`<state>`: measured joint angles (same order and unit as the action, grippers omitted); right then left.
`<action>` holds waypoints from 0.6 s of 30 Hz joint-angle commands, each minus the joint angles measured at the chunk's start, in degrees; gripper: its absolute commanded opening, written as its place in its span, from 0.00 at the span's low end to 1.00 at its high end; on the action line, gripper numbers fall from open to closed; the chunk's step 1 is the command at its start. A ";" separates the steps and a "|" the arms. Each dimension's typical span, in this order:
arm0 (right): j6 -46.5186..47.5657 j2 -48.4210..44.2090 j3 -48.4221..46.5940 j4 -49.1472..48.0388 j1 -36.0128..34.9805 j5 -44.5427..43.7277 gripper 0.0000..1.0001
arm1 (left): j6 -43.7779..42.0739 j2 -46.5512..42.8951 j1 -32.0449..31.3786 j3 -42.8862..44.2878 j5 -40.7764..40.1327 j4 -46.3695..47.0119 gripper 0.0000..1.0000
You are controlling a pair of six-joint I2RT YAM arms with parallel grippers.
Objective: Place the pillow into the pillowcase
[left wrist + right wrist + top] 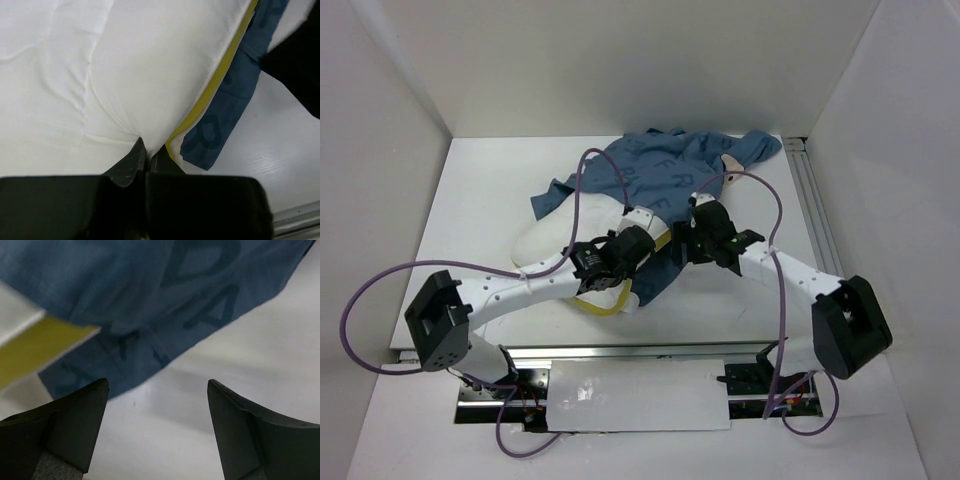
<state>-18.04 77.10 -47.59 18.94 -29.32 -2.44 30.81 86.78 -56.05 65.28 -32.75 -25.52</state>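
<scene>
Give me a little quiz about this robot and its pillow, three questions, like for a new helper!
1. Fill the gap: the pillowcase with the letters on it is coloured ____.
2. What are the left arm's jaws pinching? A the pillow; B the pillowcase; C nothing.
3. True or false: the right arm's jaws are shut on the pillowcase.

Key: 1 blue. 2 A. 3 false, they stand open.

Left tool [146, 151] seemingly pinched tight; right tool [156, 386] spread.
</scene>
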 commanded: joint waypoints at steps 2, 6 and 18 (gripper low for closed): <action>0.82 5.15 -4.96 -11.20 -0.56 -8.27 0.86 | -1.63 -3.64 -0.02 0.03 1.38 2.67 0.00; 1.43 10.17 -9.35 -12.87 -0.56 -6.80 0.86 | -1.63 -4.17 -0.02 0.03 0.85 2.67 0.00; -0.33 3.86 -12.69 -4.73 -5.47 -6.90 0.00 | 2.15 -0.92 0.51 6.61 -1.09 -0.31 0.00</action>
<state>-19.40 88.12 -56.80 11.64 -31.73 -11.70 30.48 85.38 -55.90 66.37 -31.70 -26.55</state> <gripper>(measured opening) 0.010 0.083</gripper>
